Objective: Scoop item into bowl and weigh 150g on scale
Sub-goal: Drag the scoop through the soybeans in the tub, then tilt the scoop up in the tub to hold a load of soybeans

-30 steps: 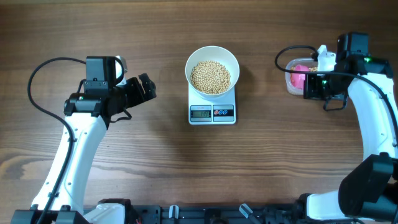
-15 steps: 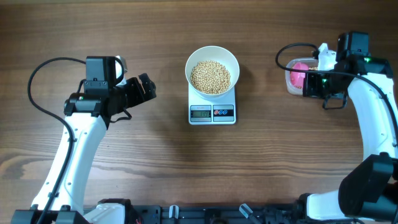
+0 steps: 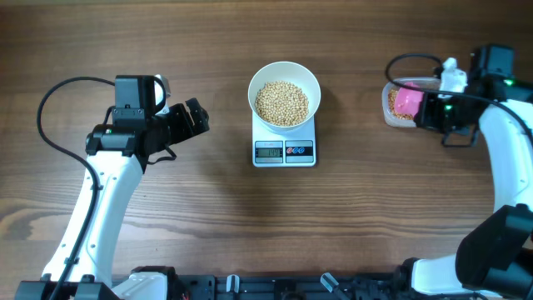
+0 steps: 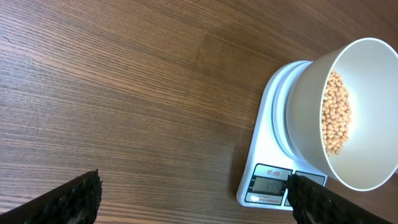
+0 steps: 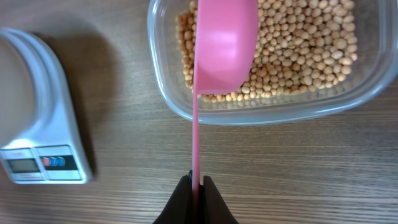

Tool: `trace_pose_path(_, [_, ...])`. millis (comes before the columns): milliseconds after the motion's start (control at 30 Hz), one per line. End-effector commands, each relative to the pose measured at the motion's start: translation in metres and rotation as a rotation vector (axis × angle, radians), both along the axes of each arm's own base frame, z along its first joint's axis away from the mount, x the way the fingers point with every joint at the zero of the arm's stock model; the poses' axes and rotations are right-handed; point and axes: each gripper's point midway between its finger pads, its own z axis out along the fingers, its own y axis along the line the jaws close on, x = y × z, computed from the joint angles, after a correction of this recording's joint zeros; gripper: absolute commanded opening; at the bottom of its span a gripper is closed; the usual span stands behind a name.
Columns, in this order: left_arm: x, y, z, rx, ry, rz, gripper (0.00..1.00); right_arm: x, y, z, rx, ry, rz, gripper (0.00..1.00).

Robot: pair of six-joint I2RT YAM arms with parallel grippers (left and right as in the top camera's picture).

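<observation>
The white bowl (image 3: 255, 83) stands on the scale (image 3: 284, 152) at the table's middle, holding a heap of tan beans (image 3: 281, 102). My right gripper (image 3: 429, 109) is shut on the thin handle of a pink scoop (image 3: 406, 101), whose cup hangs over a clear tub (image 3: 387, 113) of beans at the far right. The right wrist view shows the fingers (image 5: 196, 186) pinching the handle, with the scoop (image 5: 225, 43) above the tub's beans (image 5: 298, 50). My left gripper (image 3: 196, 117) stands open and empty left of the scale. Its view shows the bowl (image 4: 308, 124) and the scale (image 4: 267, 183).
Bare wooden table lies around the scale on all sides. Black cables loop off both arms near the left and right edges. In the right wrist view the scale (image 5: 37, 124) sits left of the tub (image 5: 163, 81).
My right arm has shifted to the right, carrying the pink scoop further over the tub. The left arm, bowl and scale have not moved.
</observation>
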Motion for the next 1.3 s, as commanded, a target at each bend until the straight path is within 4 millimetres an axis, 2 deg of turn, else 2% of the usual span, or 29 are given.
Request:
trace_pose_path(0, [0.005,-0.001,0.005,0.006,-0.017,-0.008,1.00,0.007,-0.004,0.022,0.132,-0.077,-0.044,0.04])
trace_pose_path(167, [0.005,-0.001,0.005,0.006,-0.017,-0.008,1.00,-0.007,-0.038,0.018,0.113,-0.042,-0.143,0.04])
trace_pose_path(233, [0.005,-0.001,0.005,0.006,-0.017,-0.008,1.00,-0.011,-0.041,0.017,0.086,-0.049,-0.077,0.04])
trace_pose_path(367, [0.005,-0.001,0.005,0.006,-0.017,-0.008,1.00,-0.008,-0.033,0.016,0.044,-0.076,0.047,0.04])
trace_pose_path(600, [0.005,-0.001,0.005,0.006,-0.017,-0.008,1.00,0.000,-0.030,0.009,-0.136,-0.049,0.121,0.04])
trace_pose_path(800, [0.005,-0.001,0.005,0.006,-0.017,-0.008,1.00,0.012,-0.010,0.010,-0.217,-0.075,0.230,0.04])
trace_pose_path(1100, [0.005,-0.001,0.005,0.006,-0.017,-0.008,1.00,0.004,0.004,-0.002,-0.207,-0.039,0.267,0.05])
trace_pose_path(1267, [0.005,-0.001,0.005,0.006,-0.017,-0.008,1.00,0.007,0.015,0.001,-0.143,-0.067,0.284,0.04])
